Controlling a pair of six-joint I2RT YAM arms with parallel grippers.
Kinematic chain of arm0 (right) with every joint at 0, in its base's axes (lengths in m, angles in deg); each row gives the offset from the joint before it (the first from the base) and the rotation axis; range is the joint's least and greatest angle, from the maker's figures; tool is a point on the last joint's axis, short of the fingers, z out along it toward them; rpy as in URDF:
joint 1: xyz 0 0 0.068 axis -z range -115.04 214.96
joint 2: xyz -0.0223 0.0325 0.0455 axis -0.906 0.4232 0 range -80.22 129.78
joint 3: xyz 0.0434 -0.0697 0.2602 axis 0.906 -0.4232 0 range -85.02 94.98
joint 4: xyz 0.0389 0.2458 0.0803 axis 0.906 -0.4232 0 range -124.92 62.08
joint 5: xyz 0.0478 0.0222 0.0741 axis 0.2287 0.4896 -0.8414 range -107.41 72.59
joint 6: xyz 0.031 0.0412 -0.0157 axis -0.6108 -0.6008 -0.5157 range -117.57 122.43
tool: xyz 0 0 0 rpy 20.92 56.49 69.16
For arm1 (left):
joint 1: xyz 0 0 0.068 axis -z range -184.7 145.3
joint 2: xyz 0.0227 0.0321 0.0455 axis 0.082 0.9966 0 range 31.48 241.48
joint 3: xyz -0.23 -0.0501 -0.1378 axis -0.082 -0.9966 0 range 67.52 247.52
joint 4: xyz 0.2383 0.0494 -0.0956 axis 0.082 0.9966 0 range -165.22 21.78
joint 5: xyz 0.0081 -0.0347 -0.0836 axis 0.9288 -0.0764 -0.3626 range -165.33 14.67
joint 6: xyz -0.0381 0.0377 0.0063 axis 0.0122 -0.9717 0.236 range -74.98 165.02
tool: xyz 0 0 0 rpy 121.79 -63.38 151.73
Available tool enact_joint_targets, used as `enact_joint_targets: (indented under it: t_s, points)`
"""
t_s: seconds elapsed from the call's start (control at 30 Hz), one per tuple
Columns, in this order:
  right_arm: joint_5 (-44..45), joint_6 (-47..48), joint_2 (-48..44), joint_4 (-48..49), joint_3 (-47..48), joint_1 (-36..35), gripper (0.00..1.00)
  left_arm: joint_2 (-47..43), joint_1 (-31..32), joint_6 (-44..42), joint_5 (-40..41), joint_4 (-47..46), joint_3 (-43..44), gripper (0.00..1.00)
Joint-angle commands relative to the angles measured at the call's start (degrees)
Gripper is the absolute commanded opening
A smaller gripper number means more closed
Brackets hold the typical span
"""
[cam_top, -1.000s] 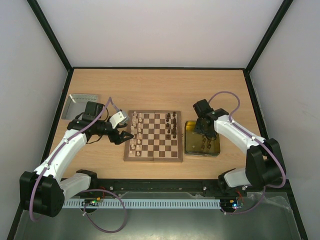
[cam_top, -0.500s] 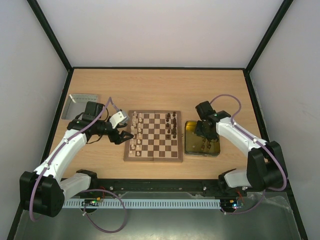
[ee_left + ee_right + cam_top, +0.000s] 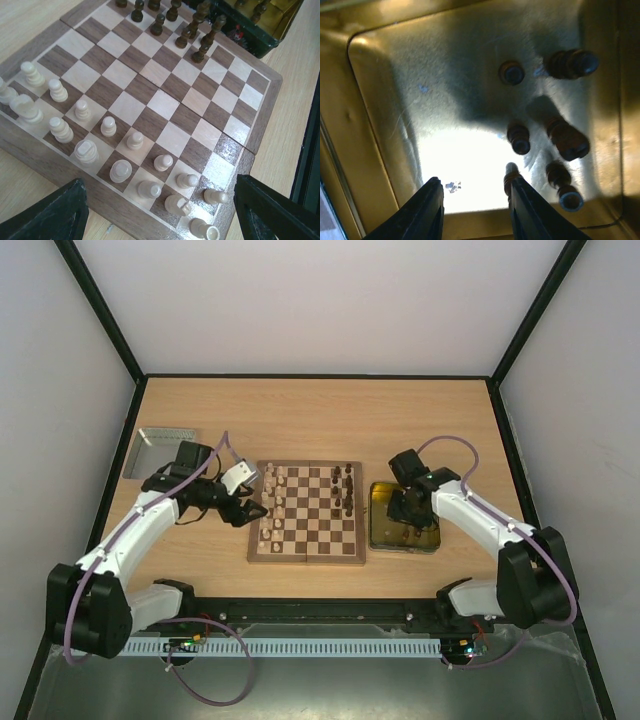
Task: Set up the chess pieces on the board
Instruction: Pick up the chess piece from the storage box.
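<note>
The left fingers [image 3: 50,215] stand wide apart and empty beside the board [image 3: 306,558] on the tabletop [image 3: 320,420]; cream chess pieces [image 3: 108,126] stand on its left rows; the right fingers [image 3: 420,215] (half open, gripping nothing) hang over dark pieces [image 3: 568,140] in the yellow tray [image 3: 370,125].

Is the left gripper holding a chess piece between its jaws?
No: in the left wrist view the left gripper stands wide open, with only the board showing between its jaws.

Light wooden table [image 3: 320,410], plain white walls [image 3: 320,300] on three sides, black frame posts [image 3: 100,310], even soft lighting
</note>
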Motion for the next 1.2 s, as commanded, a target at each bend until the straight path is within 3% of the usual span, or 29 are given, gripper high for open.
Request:
enact_joint_targets:
  t_s: [0.0,0.1,0.37,1.17]
  points:
    - [7.46,-0.24,2.22,-2.31,4.84,0.68,0.35,2.34,0.29,0.63,0.87,0.06,0.76,0.8]
    - [5.26,-1.5,2.89,-0.32,5.8,4.3,0.34,2.95,0.36,0.79,1.18,0.1,0.8,0.8]
    - [6.12,-1.57,7.62,1.44,6.34,5.11,0.28,2.81,0.49,0.53,1.2,0.01,0.67,0.8]
    - [6.75,-2.76,14.47,4.51,8.91,7.7,0.24,-0.52,0.8,0.04,-0.13,1.1,0.77,0.81]
